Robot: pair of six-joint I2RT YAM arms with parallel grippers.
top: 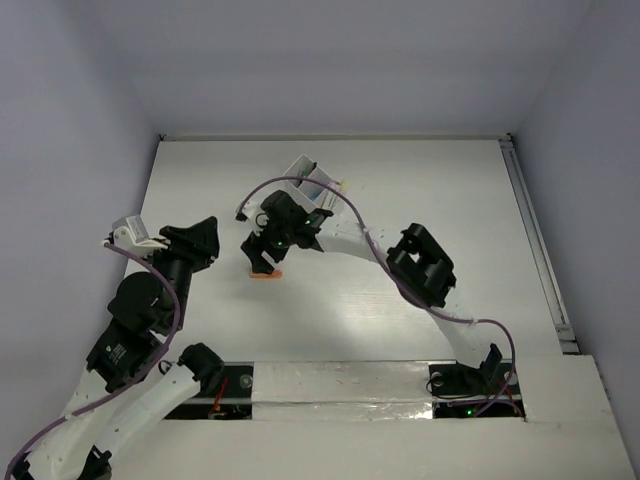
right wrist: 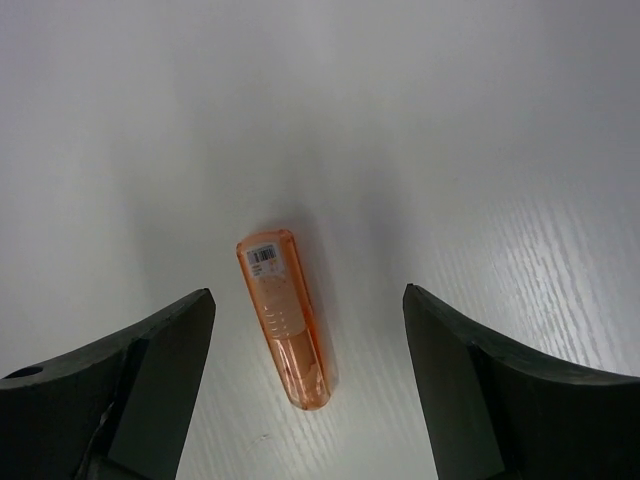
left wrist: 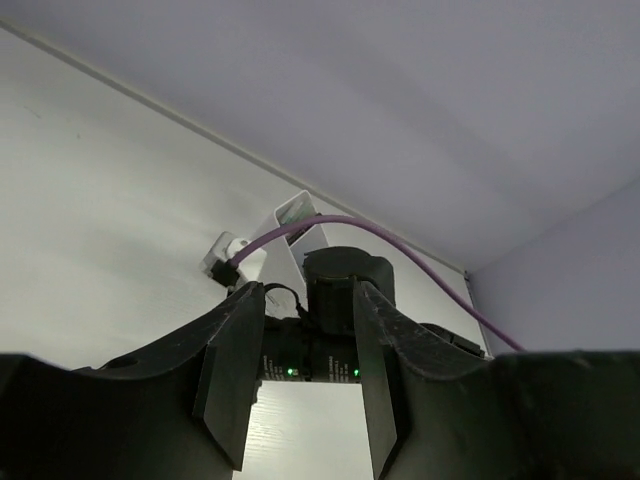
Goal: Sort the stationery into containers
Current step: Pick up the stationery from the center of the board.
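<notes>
Counter (top: 420,190) is white, with the orange chunky piece (right wrist: 283,315) lying flat on it by itself, barcode label on the end away from the wrist camera. White compartment box (top: 316,180) sits further back near the rear wall, well apart from the piece, contents too small to tell. Purple cable (top: 345,210) of the right arm loops up just beside the box. In the left wrist view the right arm's wrist and that cable block most of the box. Right arm reaches from its base across to centre-left of the counter, right gripper (top: 268,262) pointing down over the orange piece, fingers released wide, piece on the counter between them, touching neither. Left arm folded at the left side, left gripper (left wrist: 307,300) raised and aimed toward the right arm's wrist, fingers parted, grasping nothing
</notes>
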